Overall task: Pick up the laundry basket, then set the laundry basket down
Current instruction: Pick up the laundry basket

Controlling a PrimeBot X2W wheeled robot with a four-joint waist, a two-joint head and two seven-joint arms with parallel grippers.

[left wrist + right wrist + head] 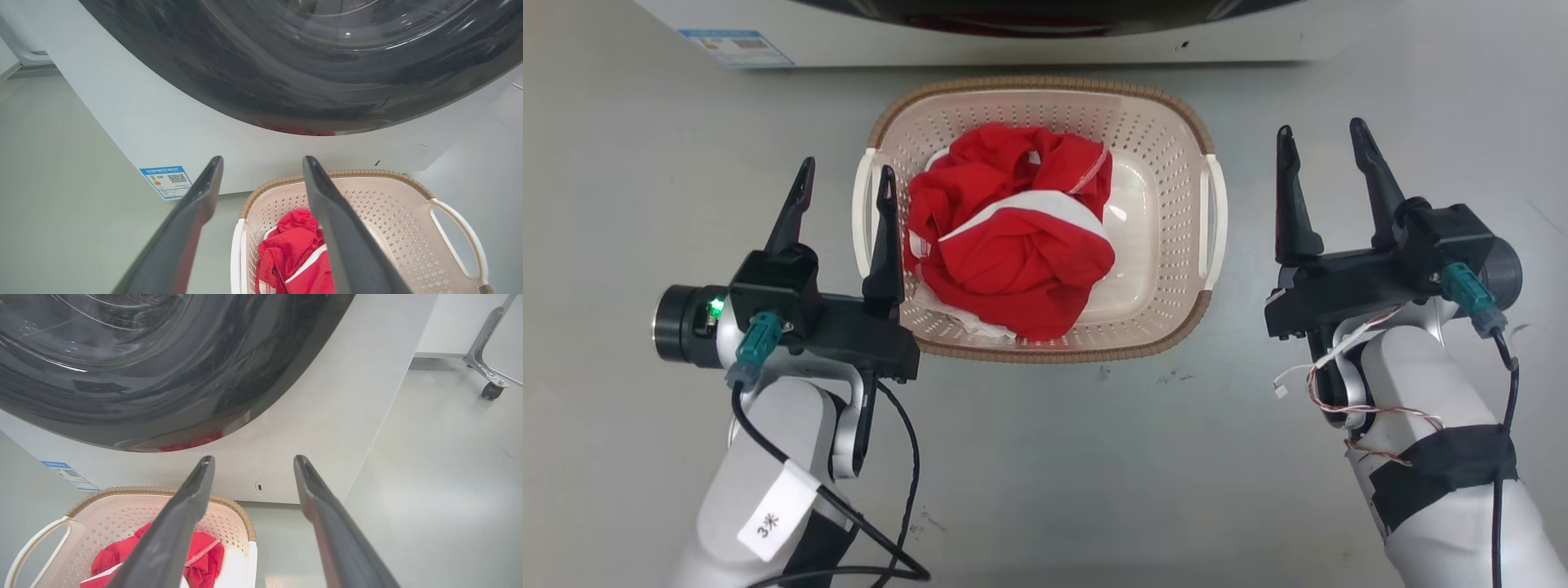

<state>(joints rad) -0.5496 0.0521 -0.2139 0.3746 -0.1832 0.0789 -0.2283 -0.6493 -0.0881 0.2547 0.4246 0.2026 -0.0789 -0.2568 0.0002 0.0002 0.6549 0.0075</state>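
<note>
Left claw (846, 166) and right claw (1321, 126) gape empty, so I should grip the basket (1045, 83) by both handles (1217, 220) evenly and lift level.

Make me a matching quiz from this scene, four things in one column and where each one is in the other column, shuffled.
1. left gripper
2. right gripper
3. red garment
4. blue label

A. on the washer's white front
B. inside the laundry basket
C. open, astride the basket's left handle
D. open, beside the basket, over floor

Pairs: 1-C, 2-D, 3-B, 4-A
</note>
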